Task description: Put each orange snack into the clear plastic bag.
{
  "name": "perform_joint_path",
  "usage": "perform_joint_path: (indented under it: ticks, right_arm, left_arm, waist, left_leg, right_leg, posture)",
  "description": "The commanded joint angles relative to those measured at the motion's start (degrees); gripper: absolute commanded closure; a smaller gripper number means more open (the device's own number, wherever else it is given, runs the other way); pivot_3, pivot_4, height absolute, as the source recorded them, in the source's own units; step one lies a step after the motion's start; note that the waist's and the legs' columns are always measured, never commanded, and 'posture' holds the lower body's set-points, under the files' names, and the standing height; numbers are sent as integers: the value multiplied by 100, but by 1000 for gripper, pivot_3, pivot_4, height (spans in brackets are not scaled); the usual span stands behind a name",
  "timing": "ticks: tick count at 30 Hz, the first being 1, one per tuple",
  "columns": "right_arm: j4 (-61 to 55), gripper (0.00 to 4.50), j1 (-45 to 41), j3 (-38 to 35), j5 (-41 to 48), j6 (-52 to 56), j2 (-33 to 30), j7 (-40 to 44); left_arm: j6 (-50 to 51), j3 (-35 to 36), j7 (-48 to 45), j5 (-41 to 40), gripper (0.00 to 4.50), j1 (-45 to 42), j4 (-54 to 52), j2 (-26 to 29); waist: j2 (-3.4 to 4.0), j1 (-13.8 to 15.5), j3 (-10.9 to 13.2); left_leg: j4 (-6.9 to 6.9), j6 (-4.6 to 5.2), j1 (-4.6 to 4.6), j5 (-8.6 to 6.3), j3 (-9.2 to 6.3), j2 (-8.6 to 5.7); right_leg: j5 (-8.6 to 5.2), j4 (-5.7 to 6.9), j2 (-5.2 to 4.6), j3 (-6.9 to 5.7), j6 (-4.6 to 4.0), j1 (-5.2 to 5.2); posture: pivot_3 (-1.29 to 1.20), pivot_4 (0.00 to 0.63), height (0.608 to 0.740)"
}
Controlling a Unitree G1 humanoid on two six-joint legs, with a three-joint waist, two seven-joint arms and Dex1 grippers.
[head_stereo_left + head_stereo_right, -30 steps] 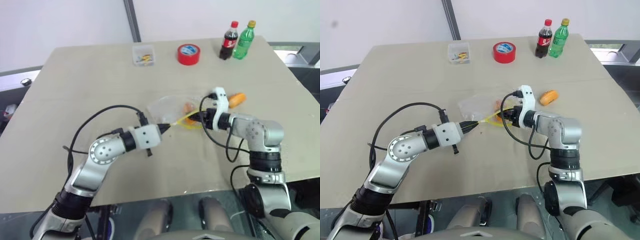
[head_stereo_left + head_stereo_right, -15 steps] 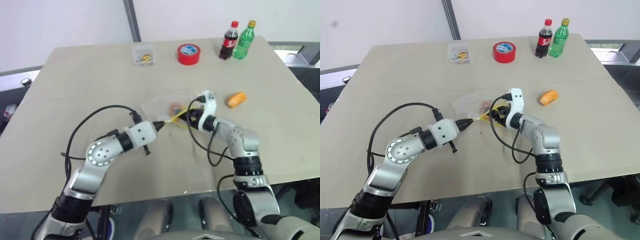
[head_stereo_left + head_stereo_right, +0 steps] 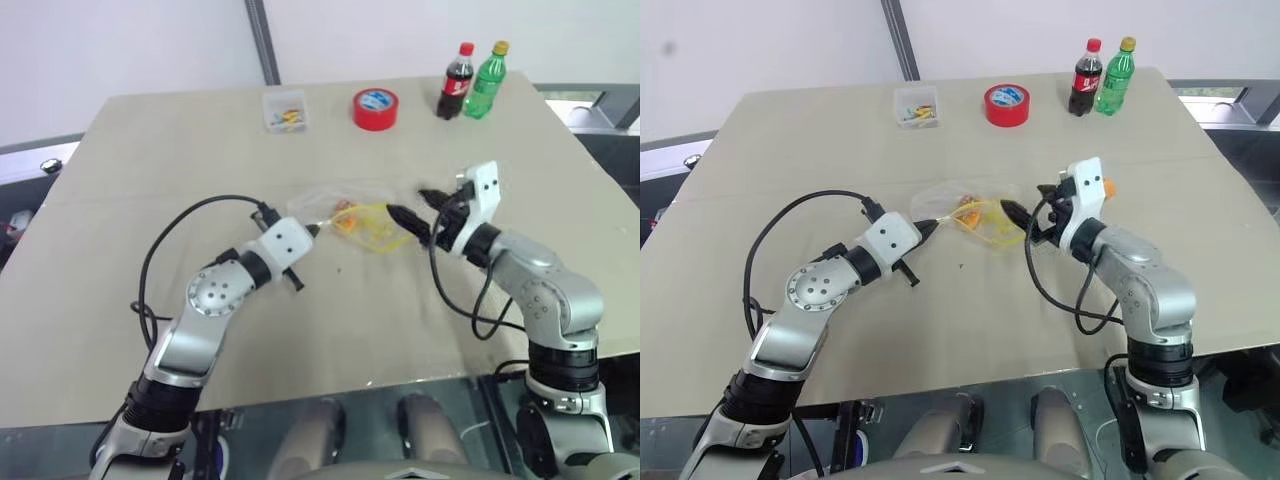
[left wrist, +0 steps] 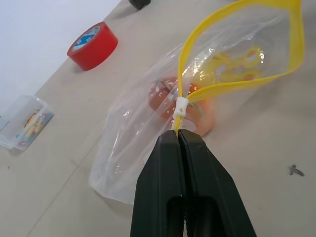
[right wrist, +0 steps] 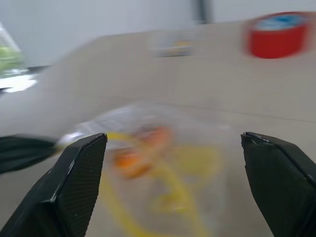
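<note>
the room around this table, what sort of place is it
Probably a robot lab or test room, not a kitchen: a plain tan table against bare white walls, loosely laid with props such as a red tape roll, two soda bottles and a small clear plastic box.

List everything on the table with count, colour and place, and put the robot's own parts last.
Clear plastic bag: one, transparent with yellow seal, table centre.
Orange snack: one, inside the bag.
Second orange snack: one, behind the right gripper, mostly hidden.
Tape roll: one, red, far side.
Plastic box: one, clear, left of the tape.
Bottles: two, cola and green, far right.
Table: one, beige.
Left gripper: shut on the bag's seal.
Right gripper: open, beside the bag.
</note>
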Motion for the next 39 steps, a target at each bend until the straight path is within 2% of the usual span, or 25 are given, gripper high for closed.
perform_joint_path:
  ticks: [1, 5, 8, 11, 18, 28, 35, 37, 39]
  right_arm:
    - [925, 91, -374, -152, -883, -488, 144, -1357]
    - [2190, 91, -881, 228, -1680, -1345, 161, -1999]
    - [3034, 91, -1090, 981, -2532, -2195, -151, -2117]
    - [3469, 91, -1161, 1263, -2845, -2581, -152, -2203]
    - [3614, 91, -1013, 1105, -2822, -2418, -22, -2162]
    - [2966, 91, -396, 838, -2828, -1970, -222, -2039]
    - [3137, 91, -522, 860, -2806, -2207, -228, -1917]
    - [3255, 611, -571, 819, -2745, -2291, -211, -1869]
    - [3321, 1406, -596, 791, -2704, -2355, -207, -1826]
  left_arm:
    - [85, 25, 89, 116, 4500, -99, -240, 14]
    - [156, -8, 71, 179, 4500, -54, -300, 39]
    - [207, -16, 70, 204, 4500, -43, -346, 35]
    - [264, 24, 81, 220, 4500, 2, -418, 42]
    - [394, 43, 75, 230, 4500, 46, -534, 45]
    - [469, -6, 86, 238, 4500, 46, -528, 3]
    - [451, -27, 78, 234, 4500, 13, -481, -32]
    - [443, -20, 80, 235, 4500, 18, -470, -35]
    - [442, -12, 84, 235, 4500, 30, -469, -36]
  waist:
    - [-1, 19, -1]
    - [0, -40, 0]
    - [0, -49, 0]
    - [0, -42, 0]
    - [0, -39, 0]
    - [0, -28, 0]
    - [0, -32, 0]
    - [0, -34, 0]
    - [0, -32, 0]
  left_leg:
    - [0, -1, 1, 1, 0, 0]
    - [-9, -2, -2, 1, 8, 2]
    - [-11, -1, -2, 1, 16, 2]
    - [-10, -1, -2, 1, 15, 3]
    - [-9, -1, -3, 1, 13, 4]
    - [-7, -1, -1, 1, 10, 4]
    - [-6, -1, 0, 1, 10, 4]
    - [-6, -1, 0, 1, 11, 4]
    - [-6, -1, 0, 1, 11, 4]
  right_leg:
    - [0, -1, 0, 0, -1, 1]
    - [0, -4, 2, 8, -2, -5]
    - [0, -2, 2, 16, -1, -9]
    - [0, -3, 4, 13, -1, -8]
    - [0, -3, 5, 14, -1, -7]
    - [0, -2, 6, 11, -1, -3]
    - [0, -2, 6, 11, -1, -3]
    - [0, -2, 7, 12, -1, -3]
    - [0, -2, 6, 12, -1, -3]
  posture:
    - [0, 150, 713]
    - [0, 150, 713]
    - [0, 150, 713]
    - [0, 150, 713]
    - [0, 150, 713]
    - [0, 150, 713]
    - [0, 150, 713]
    - [0, 150, 713]
    - [0, 150, 713]
